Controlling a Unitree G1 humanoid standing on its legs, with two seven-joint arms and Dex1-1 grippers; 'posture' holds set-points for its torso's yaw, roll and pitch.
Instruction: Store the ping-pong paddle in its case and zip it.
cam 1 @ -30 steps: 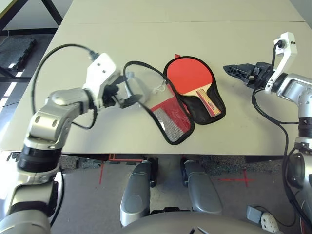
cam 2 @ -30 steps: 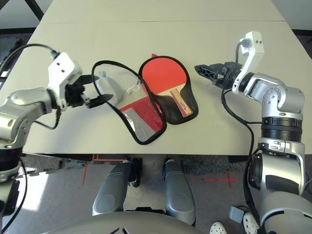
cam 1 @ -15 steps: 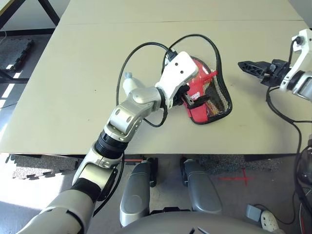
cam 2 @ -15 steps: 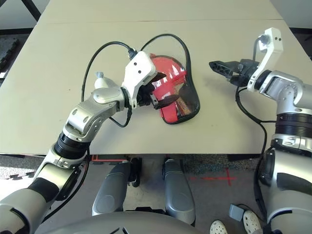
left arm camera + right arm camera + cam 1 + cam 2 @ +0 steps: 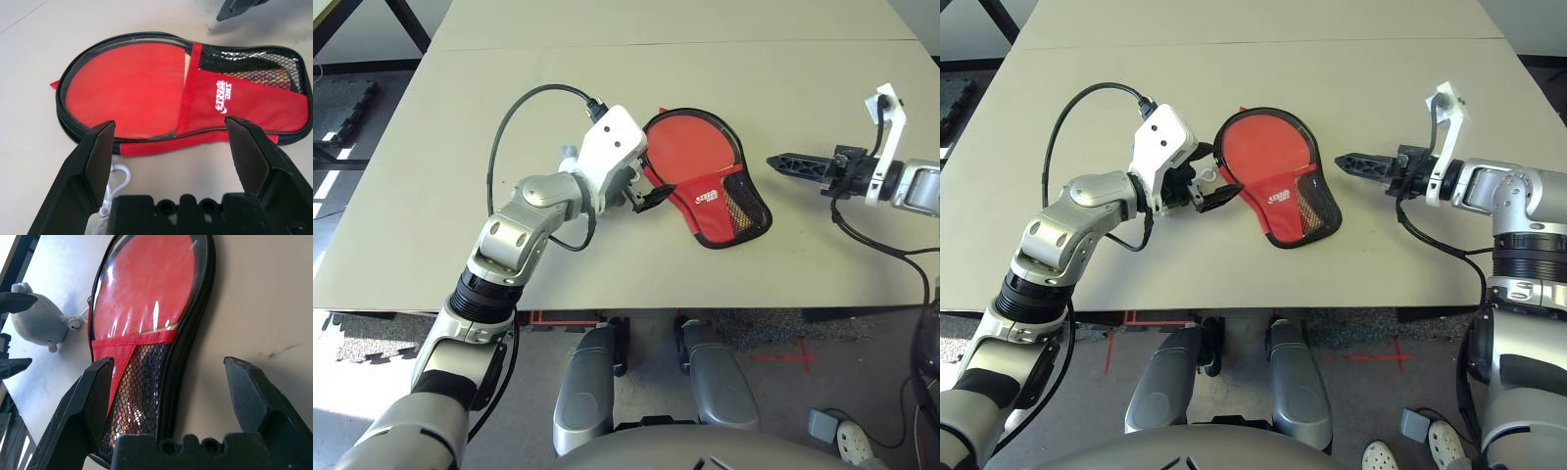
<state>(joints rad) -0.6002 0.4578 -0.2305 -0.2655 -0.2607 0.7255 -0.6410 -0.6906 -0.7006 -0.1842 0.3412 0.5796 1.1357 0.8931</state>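
My left tool [image 5: 644, 195] is hovering wide apart and holding nothing, just beside the case [image 5: 710, 181], which is lying flat on the table [image 5: 460, 147] with its flap folded over. The ping-pong paddle [image 5: 122, 93] is lying inside, its red face showing through the clear panel. Beyond, my right tool [image 5: 790, 162] is also gaping wide, pointing at the case's mesh end without touching it.

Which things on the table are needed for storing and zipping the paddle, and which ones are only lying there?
Needed:
- the case, folded shut over the ping-pong paddle
- left pincer, open beside it
- right pincer, open

Only lying there:
- grey-white plush toy with its white cord
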